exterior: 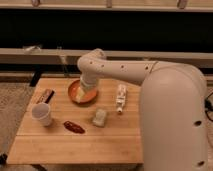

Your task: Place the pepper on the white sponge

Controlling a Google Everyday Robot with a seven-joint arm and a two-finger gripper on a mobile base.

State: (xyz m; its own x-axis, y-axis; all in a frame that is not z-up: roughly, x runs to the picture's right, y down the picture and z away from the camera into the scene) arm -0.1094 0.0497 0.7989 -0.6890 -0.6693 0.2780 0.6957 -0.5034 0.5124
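Gripper: the gripper hangs at the end of the big white arm, down over the orange bowl at the back of the wooden table. From where I stand I cannot tell whether it is open or closed.
Pepper: the pepper lies flat on the table toward the front, dark red and glossy, well apart from the gripper.
White sponge: the white sponge sits on the bare wood just to the right of the pepper, close to it but not touching, with nothing on top of it.
Cup: a white cup stands upright to the left of the pepper.
Brown bar: a dark brown bar lies near the table's left edge, behind the cup.
Tube: a slim white tube lies to the right of the bowl, behind the sponge.
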